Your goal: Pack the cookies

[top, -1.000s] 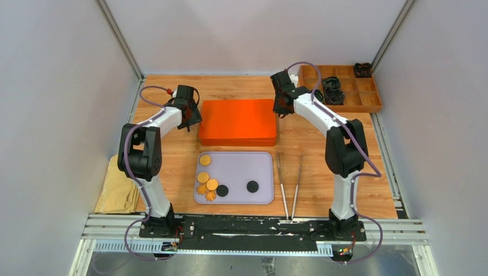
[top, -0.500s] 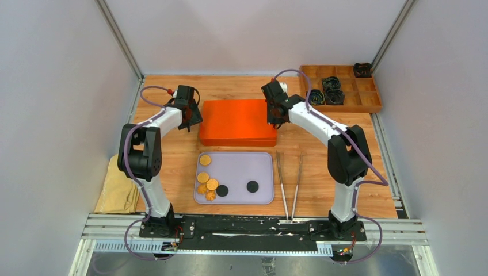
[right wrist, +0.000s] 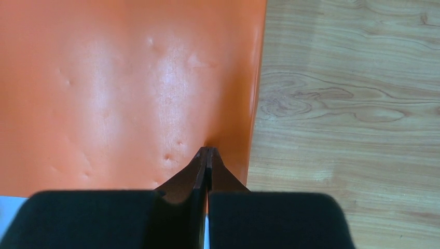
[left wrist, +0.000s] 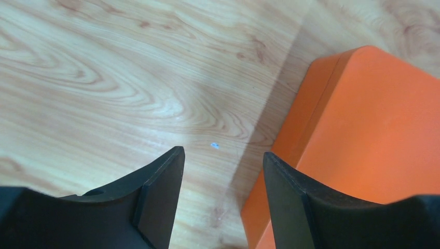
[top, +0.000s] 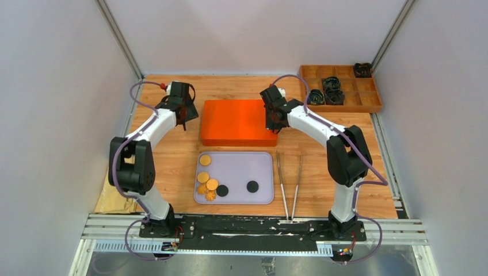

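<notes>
The left gripper (left wrist: pixel 223 153) has its jaws spread and holds nothing. It hangs low over the pale wooden table (left wrist: pixel 104 78), and one finger (left wrist: pixel 290 192) stands just beside the left wall of the flat, glossy orange rectangular box (left wrist: pixel 373 135). The gripper is rising, not moving in to take or brace that side of the box.

The right gripper (right wrist: pixel 207 150) has its fingers pressed together with nothing between them. The tips point down at the box's lid, just inside its right edge. Whether they touch the lid cannot be told. A shut point like this suits pushing or prying at the rim, so the step in hand seems to be opening the box, whose lid is still on.

The cookies (top: pixel 212 184), small flat golden rounds and two black ones, lie on the lilac plastic tray (top: pixel 241 167) nearer the arm bases, none yet packed. Thin metal tongs (top: pixel 282 184) lie right of the tray, probably for lifting them.
</notes>
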`<state>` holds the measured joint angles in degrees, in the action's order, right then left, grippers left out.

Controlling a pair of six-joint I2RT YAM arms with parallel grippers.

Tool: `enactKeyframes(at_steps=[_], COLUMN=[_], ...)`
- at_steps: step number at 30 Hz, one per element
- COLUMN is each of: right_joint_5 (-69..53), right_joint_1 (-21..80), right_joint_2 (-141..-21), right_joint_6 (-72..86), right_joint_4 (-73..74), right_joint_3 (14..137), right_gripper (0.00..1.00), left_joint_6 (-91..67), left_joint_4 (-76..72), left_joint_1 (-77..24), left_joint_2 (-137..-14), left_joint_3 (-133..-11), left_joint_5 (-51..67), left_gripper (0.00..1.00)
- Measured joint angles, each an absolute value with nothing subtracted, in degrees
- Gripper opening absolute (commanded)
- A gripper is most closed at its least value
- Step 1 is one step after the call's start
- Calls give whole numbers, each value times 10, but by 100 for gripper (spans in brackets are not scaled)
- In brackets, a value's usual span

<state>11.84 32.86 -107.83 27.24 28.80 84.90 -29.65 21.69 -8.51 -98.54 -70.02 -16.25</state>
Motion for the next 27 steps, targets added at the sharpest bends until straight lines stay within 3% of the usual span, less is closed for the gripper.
enactKeyframes(at_steps=[6, 8, 13, 15, 27], right_joint_5=[110, 105, 98, 97, 105], right_joint_1=[329, 328, 329, 328, 324], right_joint_2=[-1086, -1090, -1098, -1100, -1123], right_joint_6=[272, 272, 272, 272, 258], right_joint_4=[291, 291, 291, 291, 331], right_joint_3=[859, 863, 875, 878, 938], right_gripper=[0, 0, 0, 0, 0], left_joint_6=[-289, -290, -303, -305, -319], left_joint_4=[201, 179, 114, 97, 88], left_joint_1=[-85, -85, -93, -105, -154], left_joint_2=[-856, -827, -857, -891, -983], left_joint_3=[-663, -653, -642, -631, -633], left_joint_5=[-156, -124, -18, 14, 69], left_gripper=[61, 50, 11, 3, 0])
